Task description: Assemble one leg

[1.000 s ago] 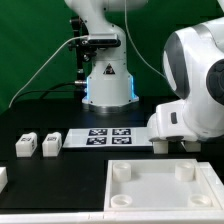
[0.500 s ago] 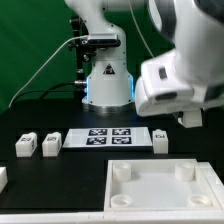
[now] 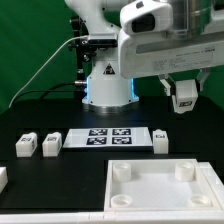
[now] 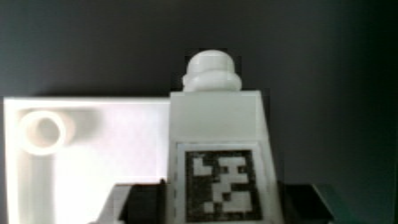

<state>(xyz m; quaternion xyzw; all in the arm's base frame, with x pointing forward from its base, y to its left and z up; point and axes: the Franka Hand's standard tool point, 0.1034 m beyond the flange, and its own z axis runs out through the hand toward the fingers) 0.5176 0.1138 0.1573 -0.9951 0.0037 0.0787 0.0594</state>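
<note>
My gripper (image 3: 184,102) hangs high at the exterior view's right, shut on a leg (image 3: 184,95), a small white block with a tag, held well above the table. In the wrist view the leg (image 4: 221,150) stands between my dark fingers (image 4: 143,198), tag facing the camera, its round peg (image 4: 210,72) pointing away. Three more legs rest on the black table: two at the left (image 3: 24,145) (image 3: 50,144), one right of the marker board (image 3: 160,139). The large white slab (image 3: 150,195) with corner sockets lies at the front; it also shows in the wrist view (image 4: 98,150).
The marker board (image 3: 108,136) lies in the middle of the table. The robot base (image 3: 106,80) stands behind it with cables. A white part (image 3: 2,178) shows at the far left edge. A green backdrop closes the back.
The arm has risen from low over the table's right side to high up, carrying the leg with it. The legs on the table have not moved.
</note>
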